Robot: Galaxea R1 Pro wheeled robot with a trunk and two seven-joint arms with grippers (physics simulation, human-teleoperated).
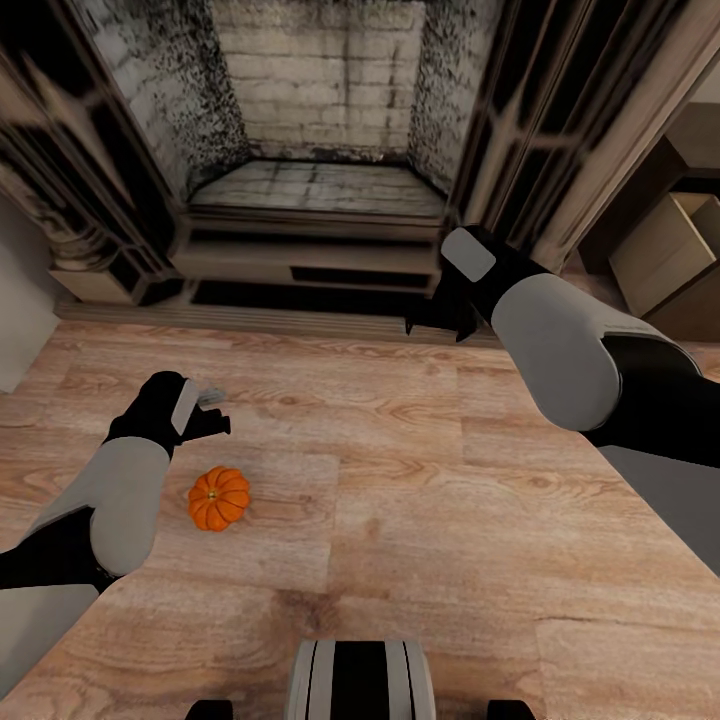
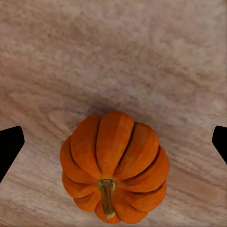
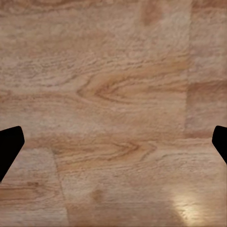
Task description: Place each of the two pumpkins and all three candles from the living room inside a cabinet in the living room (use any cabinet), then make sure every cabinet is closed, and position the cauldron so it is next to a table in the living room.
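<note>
orange against pale wood: one pumpkin (image 1: 218, 498) sits on the plank floor (image 1: 400, 520) close in front of the robot, upright, its short stem pointing up. nothing else stands near it.

the left gripper (image 1: 208, 410) hangs just beyond the pumpkin and a little to its side, above the floor and not touching it. in the left wrist view the pumpkin (image 2: 114, 168) lies between the two dark fingertips (image 2: 9, 144) but low in that picture, so the gripper looks spread wide and not yet centred over it. my guess is that the step in hand is the pick-up of this pumpkin; the next move calls for drawing the gripper back over the ribs, lowering it until the fingers flank the widest part, then closing.

further off and to the right, the right gripper (image 1: 440, 320) is held higher, over bare boards, well apart from the pumpkin. its wrist view shows fingertips (image 3: 9, 144) set wide with nothing between them.

beyond both arms stands the fireplace (image 1: 320, 150), brick-backed, with a dark ornate surround. off to the right edge lie some tan boxes (image 1: 665, 250); i cannot tell what they are.
</note>
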